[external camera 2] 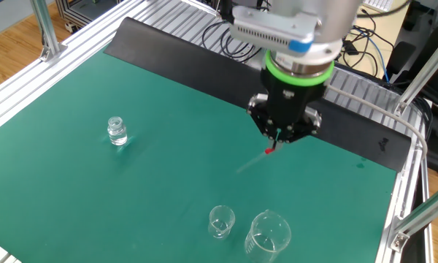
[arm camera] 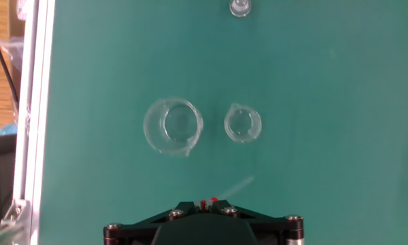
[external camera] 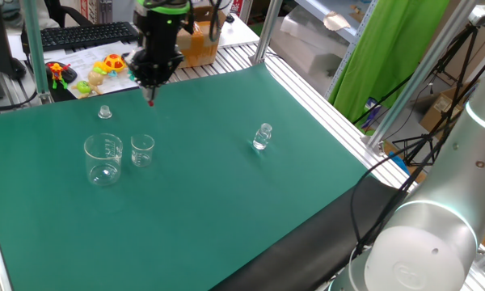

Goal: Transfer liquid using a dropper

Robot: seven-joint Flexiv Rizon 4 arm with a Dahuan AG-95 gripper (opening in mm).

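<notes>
My gripper [external camera: 151, 90] hangs above the green mat, shut on the red bulb of the dropper [external camera: 151, 102]. In the other fixed view the gripper [external camera 2: 277, 140] holds the dropper [external camera 2: 269, 150] with its thin clear stem slanting down and away from the fingers. The hand view shows the gripper [arm camera: 207, 203] pinching the red bulb, and the dropper [arm camera: 239, 184] stem points to the right of the small beaker [arm camera: 243, 123]. A large beaker [arm camera: 173, 126] stands beside it. Both beakers [external camera: 103, 158] [external camera: 142, 150] sit below and in front of the gripper, apart from it.
A small clear glass bottle [external camera: 263, 137] stands alone toward the right of the mat [external camera: 226, 194]. A small clear cap-like piece [external camera: 105, 111] sits behind the beakers. Toys and a keyboard lie beyond the mat's far edge. An aluminium frame borders the table.
</notes>
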